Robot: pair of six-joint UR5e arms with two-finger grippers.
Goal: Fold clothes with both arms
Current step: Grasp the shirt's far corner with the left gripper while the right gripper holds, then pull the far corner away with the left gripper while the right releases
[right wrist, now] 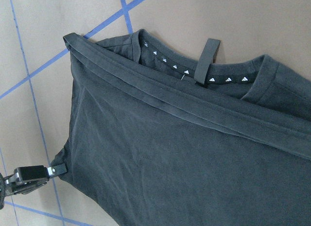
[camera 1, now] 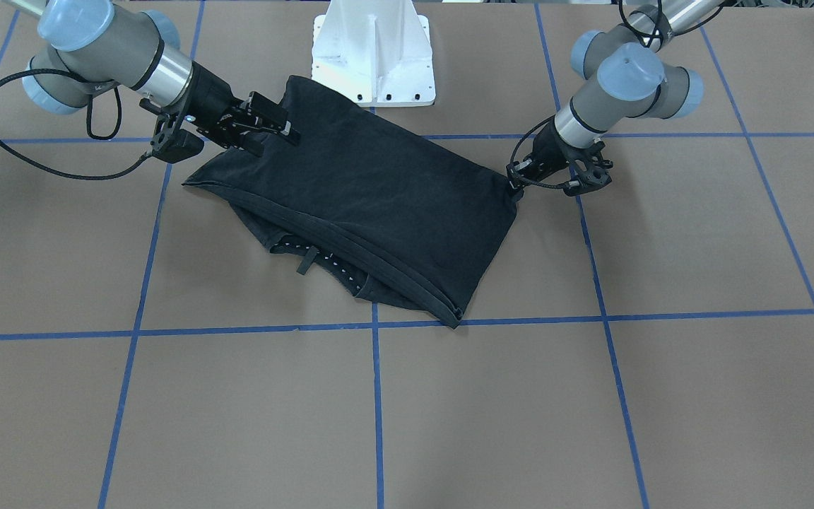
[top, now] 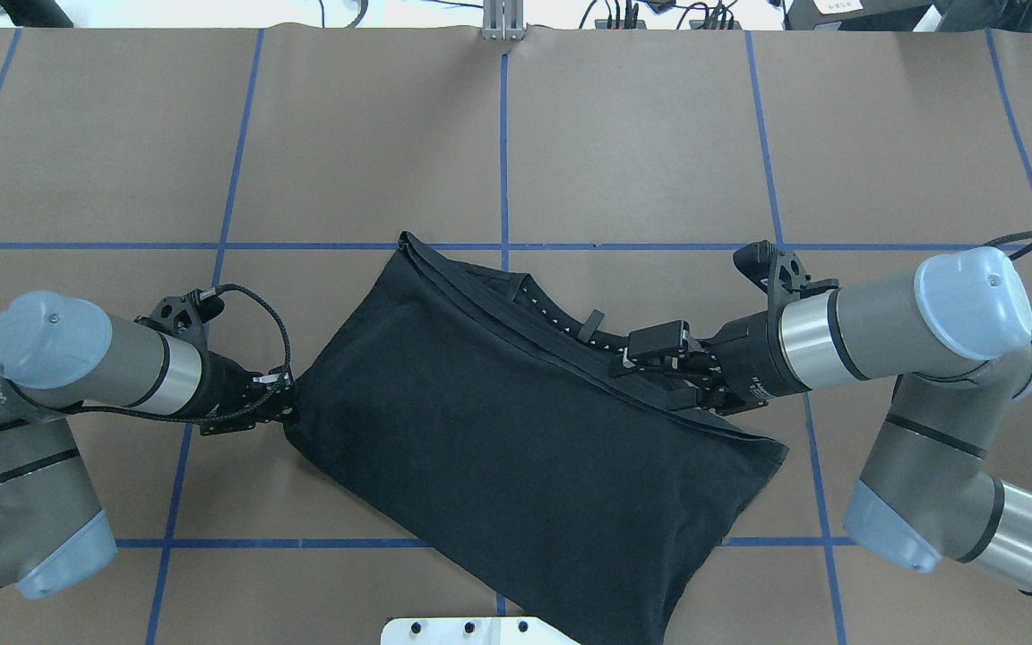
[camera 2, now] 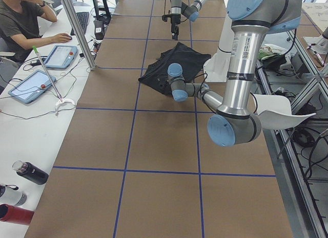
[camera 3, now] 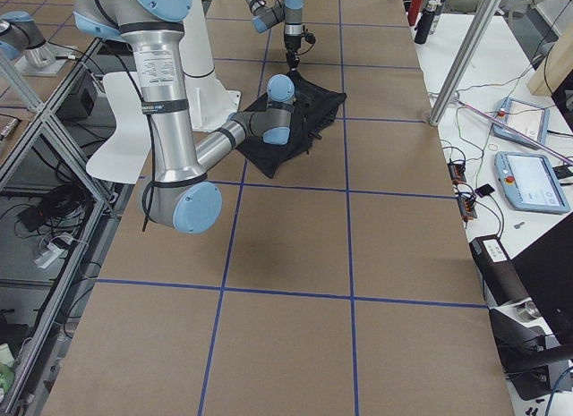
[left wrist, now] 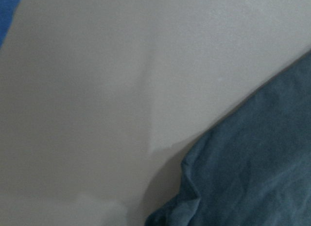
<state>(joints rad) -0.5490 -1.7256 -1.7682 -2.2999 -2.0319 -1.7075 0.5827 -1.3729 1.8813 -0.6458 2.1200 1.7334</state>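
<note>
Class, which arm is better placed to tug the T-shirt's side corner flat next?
Left: the left claw sits at the T-shirt's corner, seemingly pinching it; the right claw hovers open above the fabric.

The shirt (top: 516,430) is soft, matt black cloth, finely creased. The worktop (top: 659,134) looks like matt brown paper, lined with smooth blue tape (top: 77,245). The left arm (top: 122,367) and right arm (top: 874,327) show satin metal and smooth plastic caps (top: 973,291).

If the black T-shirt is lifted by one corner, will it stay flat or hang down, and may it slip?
Probably floppy: the T-shirt lies in soft, wrinkled layers, so it should hang down from a lifted corner. Likely light for its size, since the layers look thin at the hems. Its matte fabric seems unlikely to slip.
</note>
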